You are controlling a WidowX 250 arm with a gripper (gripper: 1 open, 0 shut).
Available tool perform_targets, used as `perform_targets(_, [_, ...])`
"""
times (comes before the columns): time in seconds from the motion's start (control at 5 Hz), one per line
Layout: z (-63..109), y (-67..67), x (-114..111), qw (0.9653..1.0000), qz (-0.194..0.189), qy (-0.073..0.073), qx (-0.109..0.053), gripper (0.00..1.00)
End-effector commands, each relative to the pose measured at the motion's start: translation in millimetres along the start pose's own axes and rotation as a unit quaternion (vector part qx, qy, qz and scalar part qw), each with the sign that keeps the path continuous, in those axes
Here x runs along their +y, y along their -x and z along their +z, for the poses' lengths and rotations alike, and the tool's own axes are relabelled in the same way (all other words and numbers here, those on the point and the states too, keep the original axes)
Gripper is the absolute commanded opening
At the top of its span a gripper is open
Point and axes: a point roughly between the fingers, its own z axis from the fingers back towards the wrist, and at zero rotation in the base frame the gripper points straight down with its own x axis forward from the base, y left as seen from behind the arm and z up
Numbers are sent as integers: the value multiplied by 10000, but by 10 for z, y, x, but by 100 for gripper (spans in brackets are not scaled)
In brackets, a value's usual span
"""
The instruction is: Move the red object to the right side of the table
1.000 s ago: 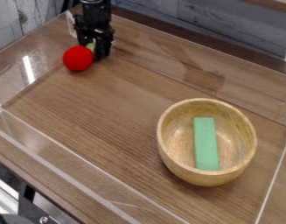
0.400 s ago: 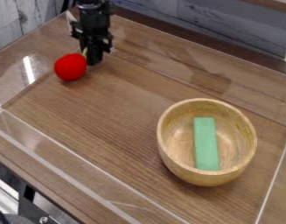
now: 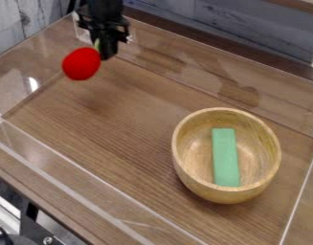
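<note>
while the black gripper (image 3: 109,50) hangs at the far left of the scene, its jaws stand closed on the red ball's green stem, pointing down. the small round bright red ball (image 3: 80,63) hangs just beside it, to its lower left, held above the table. both are over the left part of the brown wood-grain table (image 3: 133,115). well apart, near the right, a round light wooden bowl (image 3: 187,158) holds a green rectangular block (image 3: 224,157).

Ball (image 3: 80,63) was bright red. Gripper (image 3: 109,51) black. Table (image 3: 133,124) brown with wood grain. Bowl (image 3: 194,163) light wooden. Block (image 3: 225,156) in bowl green. Walls (image 3: 25,48) clear.
</note>
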Motion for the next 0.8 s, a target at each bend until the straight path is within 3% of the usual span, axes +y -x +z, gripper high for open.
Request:
perform_targets(0.0, [262,-228,-293,9992,-165,-86,-360,0])
perform_targets(0.2, [208,-414,-582,9992,-224,-19,-345,0])
perform_targets(0.6, [89,-447,-973,9997,-63,94,-201,0])
